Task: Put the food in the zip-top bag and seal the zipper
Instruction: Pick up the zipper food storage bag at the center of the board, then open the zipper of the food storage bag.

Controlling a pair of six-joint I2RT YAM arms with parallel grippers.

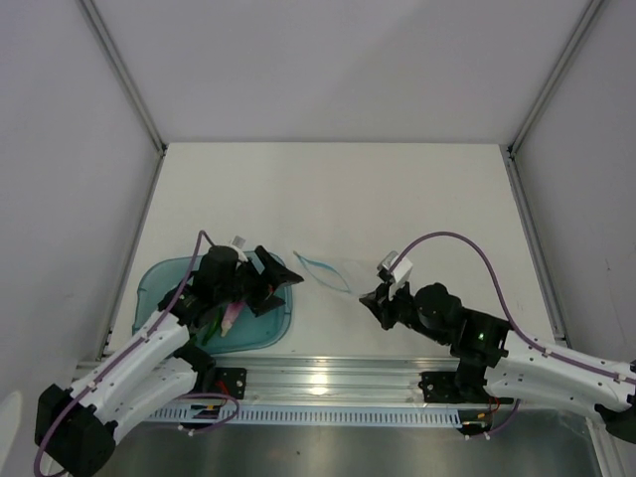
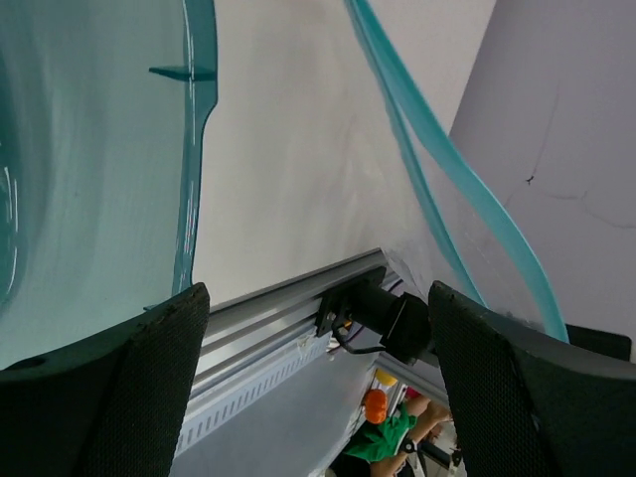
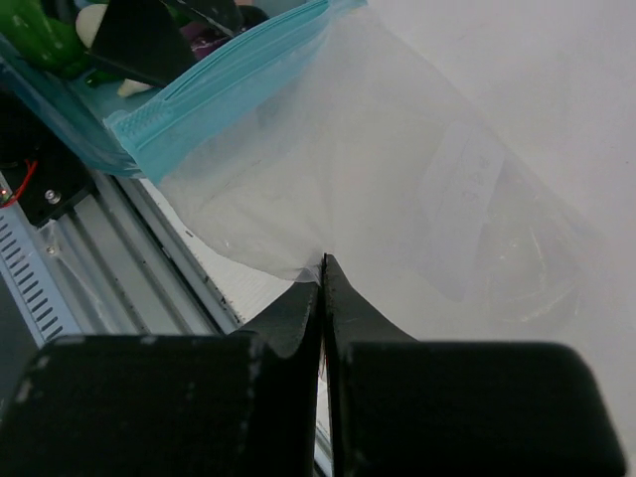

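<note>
The clear zip-top bag [image 1: 336, 270] is held up over the table between the arms, its light-blue zipper [image 1: 316, 266] facing the teal tray [image 1: 159, 283]. My right gripper [image 1: 373, 296] is shut on the bag's near right edge. In the right wrist view the jaws [image 3: 324, 260] pinch the clear film [image 3: 397, 169], and the zipper [image 3: 219, 89] is lifted at the upper left. My left gripper [image 1: 283, 281] is open and empty at the tray's right rim, close to the bag's mouth. Its fingers [image 2: 119, 388] stand wide apart, with the zipper [image 2: 437, 159] just above. Green and pink food [image 1: 227, 318] lies in the tray, mostly hidden under the left arm.
The aluminium rail [image 1: 328, 378] runs along the table's near edge under both arms. In the right wrist view a green food piece [image 3: 40, 35] and a purple one [image 3: 204, 45] show beyond the zipper, beside the left gripper. White walls close in the table on three sides.
</note>
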